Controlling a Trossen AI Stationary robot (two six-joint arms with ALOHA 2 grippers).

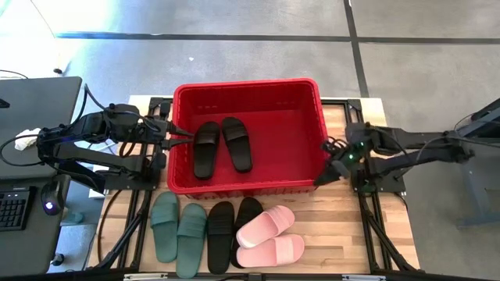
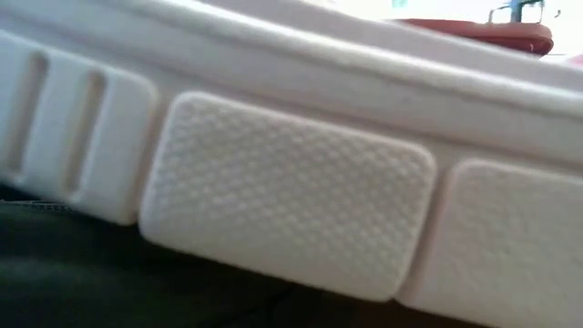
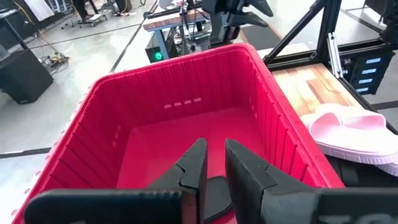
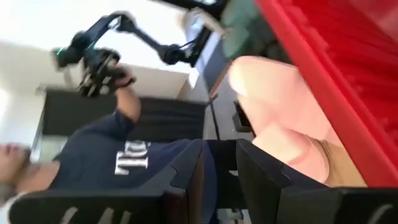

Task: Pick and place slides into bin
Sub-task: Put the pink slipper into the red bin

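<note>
The red bin [image 1: 246, 84] stands at the middle of the table, with two black slides [image 1: 206, 148] [image 1: 237, 143] lying flat on its floor. In front of it, soles down on the wooden top, lie a green pair [image 1: 178, 226], a black pair [image 1: 233, 230] and a pink pair [image 1: 269, 234]. My left gripper [image 1: 186, 134] [image 3: 213, 149] hangs over the bin's left rim, its fingers a narrow gap apart with nothing between them. My right gripper [image 1: 320, 181] [image 4: 219, 152] is beside the bin's near right corner, open and holding nothing. A pink slide's side [image 2: 291, 191] fills the low view.
A desk with a keyboard [image 1: 12, 207] stands left of the table. Black frame rails [image 1: 375, 226] run along the table's sides. A person in a navy shirt [image 4: 118, 155] shows beyond the table in the right wrist view. Bare wood [image 1: 351, 234] lies right of the pink pair.
</note>
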